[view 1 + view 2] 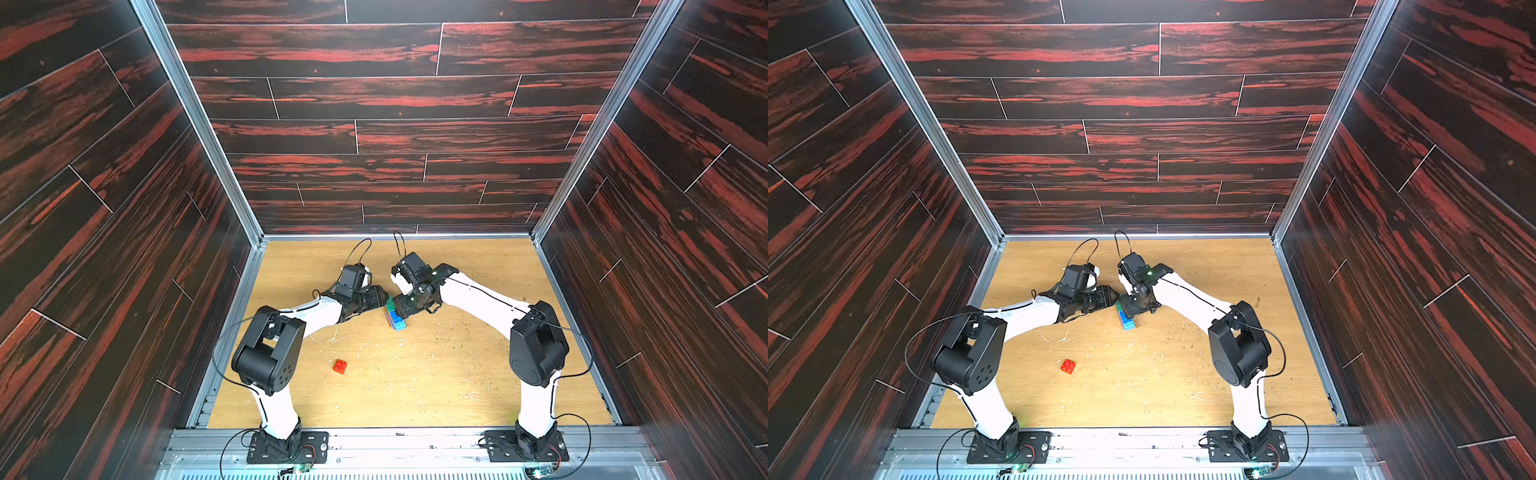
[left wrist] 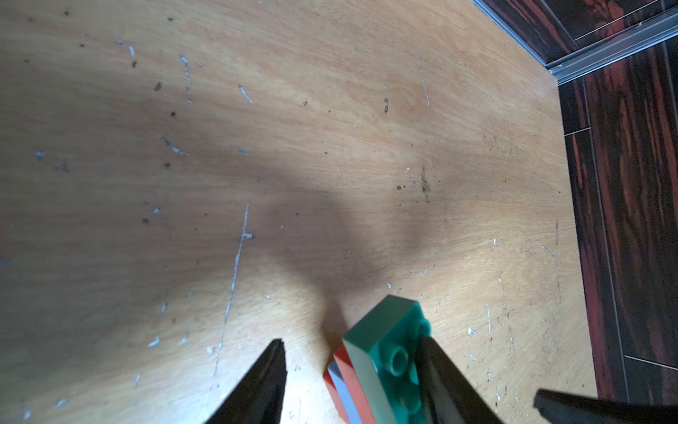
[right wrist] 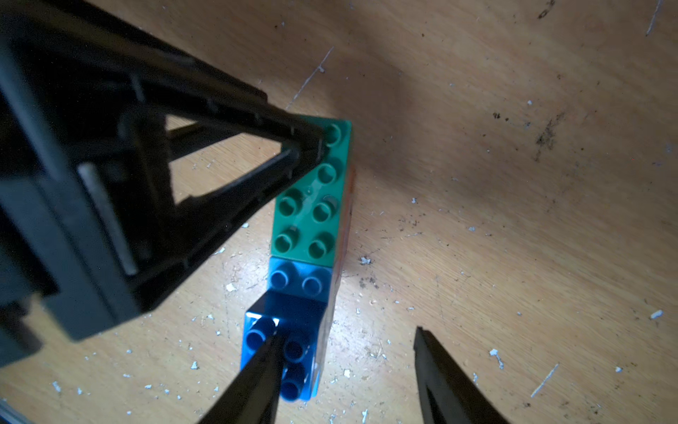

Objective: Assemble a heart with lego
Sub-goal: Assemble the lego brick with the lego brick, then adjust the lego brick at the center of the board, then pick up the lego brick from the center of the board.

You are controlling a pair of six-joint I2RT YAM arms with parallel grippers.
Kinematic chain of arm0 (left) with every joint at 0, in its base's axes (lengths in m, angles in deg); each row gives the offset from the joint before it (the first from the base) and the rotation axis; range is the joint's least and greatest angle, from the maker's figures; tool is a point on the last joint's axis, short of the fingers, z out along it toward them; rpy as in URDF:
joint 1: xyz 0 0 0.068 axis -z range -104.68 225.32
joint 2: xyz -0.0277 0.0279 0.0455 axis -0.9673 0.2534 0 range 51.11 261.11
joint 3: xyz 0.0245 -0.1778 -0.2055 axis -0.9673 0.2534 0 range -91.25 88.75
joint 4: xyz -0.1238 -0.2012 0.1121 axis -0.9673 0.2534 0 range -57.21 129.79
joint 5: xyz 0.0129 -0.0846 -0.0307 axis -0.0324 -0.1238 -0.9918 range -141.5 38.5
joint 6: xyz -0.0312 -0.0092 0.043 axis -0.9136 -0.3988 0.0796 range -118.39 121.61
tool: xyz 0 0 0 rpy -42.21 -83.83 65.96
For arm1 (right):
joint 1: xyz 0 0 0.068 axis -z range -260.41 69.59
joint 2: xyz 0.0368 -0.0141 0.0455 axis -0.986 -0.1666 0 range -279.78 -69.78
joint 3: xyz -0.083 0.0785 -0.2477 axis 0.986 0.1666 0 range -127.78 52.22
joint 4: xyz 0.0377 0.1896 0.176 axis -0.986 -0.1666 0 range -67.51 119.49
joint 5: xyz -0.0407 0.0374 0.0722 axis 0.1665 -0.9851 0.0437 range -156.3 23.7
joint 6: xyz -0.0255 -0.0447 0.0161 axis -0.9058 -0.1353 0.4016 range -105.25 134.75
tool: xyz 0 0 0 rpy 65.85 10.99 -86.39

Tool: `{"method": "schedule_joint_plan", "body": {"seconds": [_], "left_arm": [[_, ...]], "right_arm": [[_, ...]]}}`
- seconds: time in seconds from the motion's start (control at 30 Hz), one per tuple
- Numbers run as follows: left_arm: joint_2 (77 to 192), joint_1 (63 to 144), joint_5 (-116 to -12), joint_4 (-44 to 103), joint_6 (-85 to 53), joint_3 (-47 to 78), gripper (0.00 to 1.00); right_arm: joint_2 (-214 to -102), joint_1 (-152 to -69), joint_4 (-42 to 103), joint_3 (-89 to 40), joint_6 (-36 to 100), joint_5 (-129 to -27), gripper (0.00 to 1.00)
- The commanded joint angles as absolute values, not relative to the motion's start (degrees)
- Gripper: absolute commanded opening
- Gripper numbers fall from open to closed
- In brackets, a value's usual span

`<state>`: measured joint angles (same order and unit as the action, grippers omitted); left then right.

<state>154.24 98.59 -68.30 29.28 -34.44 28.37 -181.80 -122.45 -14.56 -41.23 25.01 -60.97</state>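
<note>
Toward the near left of the worktop (image 1: 457, 382) a loose red brick (image 1: 340, 365) lies alone. At centre my left claw (image 2: 350, 341) is released and straddles one end of the heart (image 1: 395, 316). One finger (image 2: 440, 370) touches the studs of its green brick (image 2: 385, 330); the other stands clear of its red side. My right claw (image 3: 346, 334) is released too, one finger (image 3: 257, 374) on the dark blue brick (image 3: 297, 312), the other apart over bare wood.
</note>
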Motion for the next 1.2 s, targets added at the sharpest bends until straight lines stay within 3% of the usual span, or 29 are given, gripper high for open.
{"method": "schedule_joint_plan", "body": {"seconds": [0.0, 0.27, 0.53, 0.93, 1.17], "left_arm": [[149.79, 98.65, -67.33, 32.79, -33.99, 27.33, 0.61], [146.01, 98.00, -65.26, 35.42, -33.64, 28.12, 0.61], [140.78, 96.52, -62.95, 36.84, -33.55, 31.27, 0.61], [135.24, 94.62, -60.02, 38.39, -33.70, 35.12, 0.61], [128.15, 93.07, -54.76, 41.37, -33.92, 38.22, 0.62]], "right_arm": [[-182.84, -122.24, -16.94, -43.90, 24.80, -59.03, 0.63], [-179.61, -124.62, -15.28, -41.47, 25.36, -61.52, 0.67], [-178.78, -125.56, -13.25, -33.34, 27.09, -56.46, 0.74], [-179.76, -124.58, -16.00, -36.47, 26.09, -50.31, 0.77], [-174.78, -132.72, -14.88, -38.11, 20.87, -52.26, 0.76]]}}
